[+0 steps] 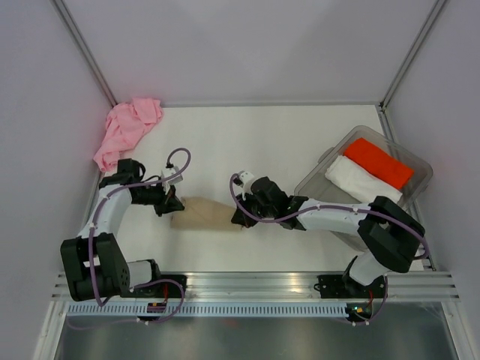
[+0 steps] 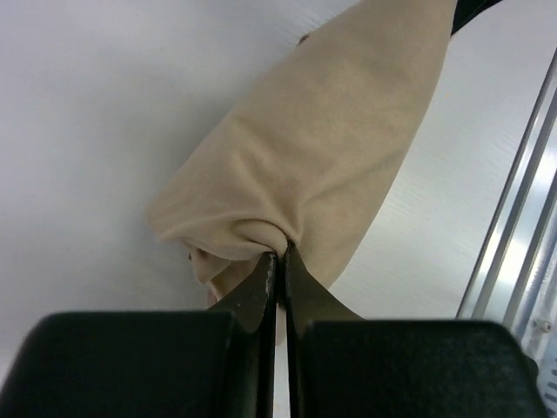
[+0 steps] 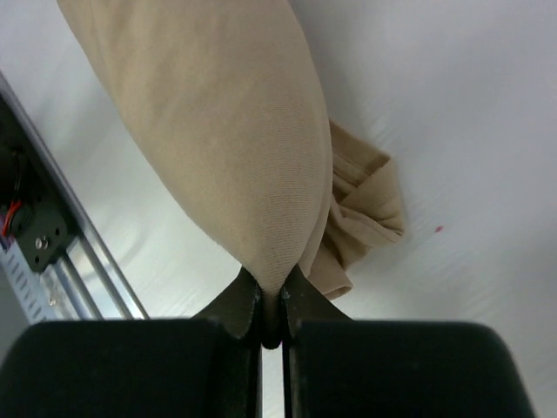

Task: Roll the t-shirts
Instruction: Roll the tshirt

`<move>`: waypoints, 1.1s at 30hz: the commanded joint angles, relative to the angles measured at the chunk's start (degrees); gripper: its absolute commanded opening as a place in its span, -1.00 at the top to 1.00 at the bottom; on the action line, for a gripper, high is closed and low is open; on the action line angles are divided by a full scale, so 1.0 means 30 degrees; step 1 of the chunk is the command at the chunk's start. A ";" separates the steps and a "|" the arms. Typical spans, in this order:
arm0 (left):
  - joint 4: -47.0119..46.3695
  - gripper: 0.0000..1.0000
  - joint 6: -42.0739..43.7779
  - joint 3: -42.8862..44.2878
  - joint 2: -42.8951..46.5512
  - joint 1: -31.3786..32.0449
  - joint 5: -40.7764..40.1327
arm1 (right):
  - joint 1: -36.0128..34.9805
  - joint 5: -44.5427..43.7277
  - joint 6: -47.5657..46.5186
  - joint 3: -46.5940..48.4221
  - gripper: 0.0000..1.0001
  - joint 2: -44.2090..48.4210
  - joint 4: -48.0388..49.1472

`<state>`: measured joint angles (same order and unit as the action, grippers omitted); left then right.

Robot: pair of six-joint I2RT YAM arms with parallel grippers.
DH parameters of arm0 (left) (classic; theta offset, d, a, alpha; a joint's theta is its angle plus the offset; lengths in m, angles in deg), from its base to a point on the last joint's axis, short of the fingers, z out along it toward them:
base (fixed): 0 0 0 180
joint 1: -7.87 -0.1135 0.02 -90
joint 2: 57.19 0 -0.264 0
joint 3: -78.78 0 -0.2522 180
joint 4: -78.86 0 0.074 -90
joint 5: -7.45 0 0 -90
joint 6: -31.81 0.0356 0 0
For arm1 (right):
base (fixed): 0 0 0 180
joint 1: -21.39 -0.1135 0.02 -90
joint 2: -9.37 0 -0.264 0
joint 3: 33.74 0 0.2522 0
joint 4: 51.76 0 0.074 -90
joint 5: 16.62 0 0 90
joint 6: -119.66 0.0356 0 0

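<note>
The tan t-shirt (image 1: 206, 214) is held up above the white table (image 1: 262, 142) near the front edge, gathered into a short roll that stretches sideways between the two arms. The left gripper (image 1: 171, 206) is clamped on the roll's left end. In the left wrist view its fingers (image 2: 261, 292) meet with a bunched fold of tan cloth pinched between the tips. The right gripper (image 1: 240, 217) is clamped on the roll's right end. In the right wrist view its fingers (image 3: 239, 305) are pressed together on a tight ridge of the same cloth, and a loose folded edge of the shirt hangs out beside that ridge. From each wrist the roll widens away from the pinch point, smooth on top and wrinkled near the tips.

The pink t-shirt (image 1: 127, 129) sits crumpled in the far left corner of the table, right beside the left arm. At the right side of the table stands a clear plastic bin (image 1: 420, 161), holding a folded red cloth (image 1: 379, 163) and a folded white cloth (image 1: 356, 180) side by side. A metal rail (image 1: 255, 285) runs along the near edge, with the arm bases on it.
</note>
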<state>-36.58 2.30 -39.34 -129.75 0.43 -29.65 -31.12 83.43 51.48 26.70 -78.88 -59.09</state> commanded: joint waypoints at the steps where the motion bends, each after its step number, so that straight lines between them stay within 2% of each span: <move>1: 0.2250 0.95 0.3271 -0.0454 -0.0712 -0.1816 0.0030 | -0.0221 0.3066 0.0605 -0.0324 0.99 -0.1052 0.2188; 3: 0.3621 0.95 0.4613 -0.0192 -0.1271 -0.2846 0.0438 | 0.0040 0.4058 0.0984 -0.0441 1.00 -0.1344 0.3150; 5: 0.4708 0.95 0.5904 -0.0015 -0.1741 -0.4399 0.0820 | 0.0480 0.6312 0.2154 -0.0587 0.99 -0.1724 0.4031; 7: 0.6402 0.79 0.8364 -0.0102 -0.2210 -0.5075 0.0735 | 0.0892 0.7544 0.2539 -0.0268 0.99 -0.2690 0.4272; 8: 0.6762 0.37 0.8952 -0.0276 -0.2328 -0.5107 0.0560 | 0.0892 0.7667 0.2424 0.0344 0.99 -0.3100 0.3864; 9: 0.6940 0.14 0.9335 -0.0336 -0.2445 -0.5107 0.0123 | 0.0805 0.7726 0.2307 0.0611 0.99 -0.3742 0.3135; 10: 0.7231 -0.49 0.9513 -0.0336 -0.2446 -0.5107 -0.0084 | 0.0776 0.7639 0.1841 0.0990 0.99 -0.4009 0.2751; 11: 0.7292 -0.66 0.9573 -0.0249 -0.2388 -0.5136 -0.0144 | 0.0746 0.7726 0.1750 0.1081 0.99 -0.4186 0.2602; 16: 0.7205 -0.66 0.7644 0.1359 -0.2270 -0.5691 0.0908 | 0.0688 0.9277 0.1076 0.1958 0.99 -0.4831 0.1959; 18: 0.7176 -0.54 0.7375 0.2007 -0.2271 -0.5897 0.0737 | 0.0717 0.9630 0.0260 0.2866 0.99 -0.4978 0.0531; 20: 0.6798 -0.30 0.8483 0.1250 -0.1775 -0.6190 -0.0052 | 0.0687 0.9515 -0.0066 0.2958 0.99 -0.4717 0.0228; 22: 0.5688 -0.05 1.0155 -0.0442 -0.1247 -0.6366 -0.1983 | 0.0717 0.8405 -0.0710 0.2811 0.99 -0.4219 -0.0501; 25: 0.3225 0.15 1.0366 -0.1390 -0.1009 -0.6454 -0.4213 | 0.0717 0.6445 -0.1995 0.2957 0.95 -0.4187 -0.2609; 30: 0.3307 0.20 0.7381 0.0745 -0.4165 -0.7041 -0.3341 | 0.0221 0.4564 -0.3143 0.2343 0.88 -0.4188 -0.2822; 33: 0.3221 0.02 0.6032 0.0895 -0.4731 -0.6983 -0.3104 | -0.0218 0.3948 -0.3641 0.2429 0.77 -0.4187 -0.3024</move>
<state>-25.45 25.14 -38.48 -142.47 -20.40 -40.25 -30.09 99.99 44.73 33.85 -92.65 -65.10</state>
